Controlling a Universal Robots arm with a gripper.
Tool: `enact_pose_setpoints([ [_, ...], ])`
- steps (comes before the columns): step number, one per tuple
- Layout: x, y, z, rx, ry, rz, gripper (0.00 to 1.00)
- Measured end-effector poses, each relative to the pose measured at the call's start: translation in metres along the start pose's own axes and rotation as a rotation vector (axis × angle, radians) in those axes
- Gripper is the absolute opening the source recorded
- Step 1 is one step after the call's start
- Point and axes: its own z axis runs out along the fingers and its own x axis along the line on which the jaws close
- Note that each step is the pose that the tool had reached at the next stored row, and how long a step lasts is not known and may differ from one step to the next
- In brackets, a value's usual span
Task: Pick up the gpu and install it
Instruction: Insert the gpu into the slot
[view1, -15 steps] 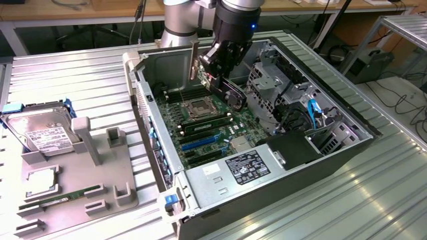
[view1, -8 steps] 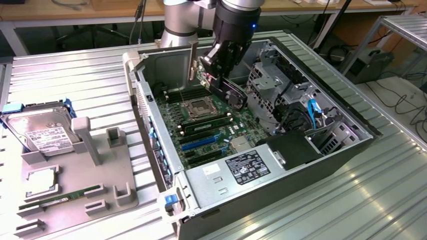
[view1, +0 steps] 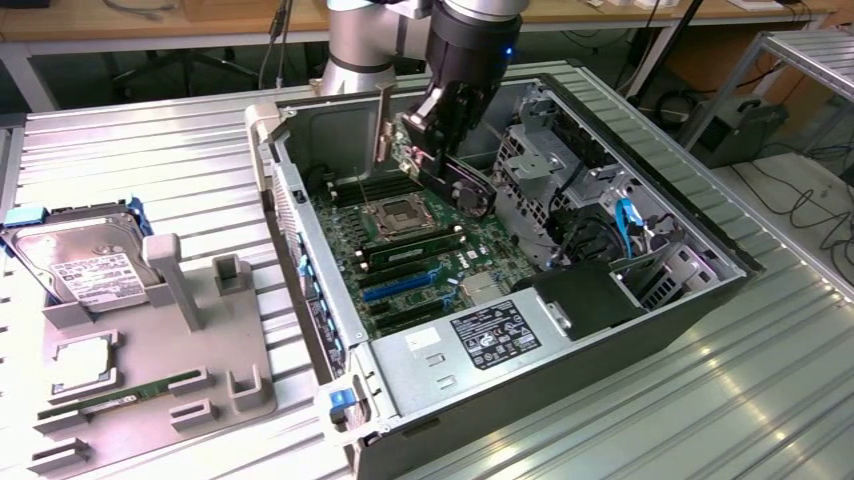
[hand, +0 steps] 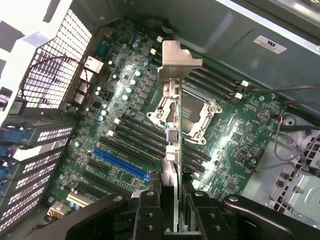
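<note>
The claw (view1: 438, 135) is pressed together on the gpu (view1: 416, 152), its two dark fingers (hand: 148, 212) pinching the thin card from either side. It hangs inside the open top of the computer case (view1: 667, 300), above the motherboard (view1: 420, 265), with the processor socket (view1: 400, 215) just below it. The case lies on its side on a ribbed metal desk (view1: 160, 150). Well off to the exterior view's left of the claw, the desk carries a hard drive (view1: 74, 262) in a blue frame and a grey holder (view1: 160, 345). Behind the claw run wooden benches (view1: 134, 15) with cables beneath, and far to its right in the exterior view stands a metal rack (view1: 801, 50). The gpu is held on edge, its long axis roughly level along the board. Its silver bracket (view1: 384, 122) stands upright at the end towards the exterior view's left. In the wrist view the card (hand: 172, 135) appears edge-on, with the bracket (hand: 176, 62) at the end farthest from the claw (hand: 173, 202).
</note>
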Motion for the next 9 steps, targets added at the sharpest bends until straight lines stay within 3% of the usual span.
enact_pose_setpoints([
  [9, 0.0, 0.0, 0.0, -0.0003, 0.0011, -0.042, 0.26],
])
